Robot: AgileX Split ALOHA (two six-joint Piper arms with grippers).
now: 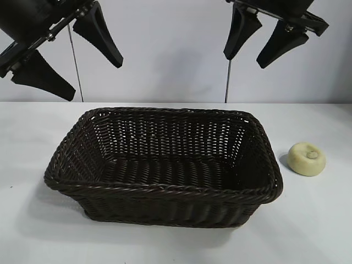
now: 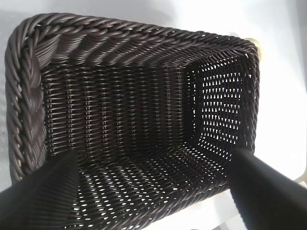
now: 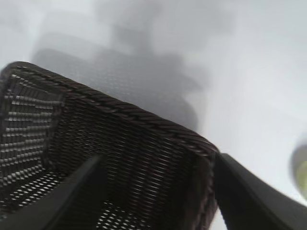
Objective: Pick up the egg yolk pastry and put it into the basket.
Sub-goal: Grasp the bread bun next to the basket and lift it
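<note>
The egg yolk pastry (image 1: 306, 158), a small pale-yellow domed bun with a button on top, lies on the white table just right of the basket (image 1: 165, 188). The basket is large, dark-brown wicker, and nothing lies in it. My left gripper (image 1: 71, 58) hangs open high above the basket's left end. My right gripper (image 1: 263, 43) hangs open high above the basket's right end, up and left of the pastry. The left wrist view looks down into the basket (image 2: 120, 57), with a sliver of pastry (image 2: 255, 44) beyond its rim. The right wrist view shows the basket's rim (image 3: 144, 120) and the pastry's edge (image 3: 301, 170).
The white table (image 1: 313, 220) runs around the basket. A pale wall stands behind, with two thin vertical seams (image 1: 227, 82) running down it.
</note>
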